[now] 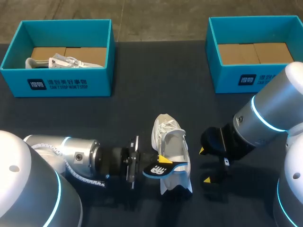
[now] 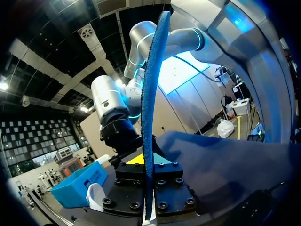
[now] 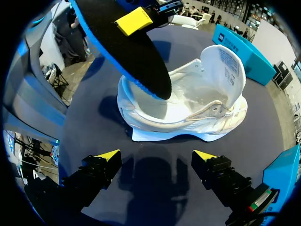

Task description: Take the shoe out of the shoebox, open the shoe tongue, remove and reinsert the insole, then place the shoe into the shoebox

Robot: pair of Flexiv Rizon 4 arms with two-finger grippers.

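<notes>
White shoe (image 1: 170,142) stands upright on the dark table (image 1: 118,118), tongue folded open. Blue-and-black insole (image 1: 157,171) is clamped edgewise in the left gripper (image 1: 161,161), one end at the shoe's opening. Right gripper (image 1: 204,165) sits just beside the shoe, fingers spread wide, holding nothing. Two teal shoeboxes (image 1: 57,85) stand well behind the shoe.
</notes>
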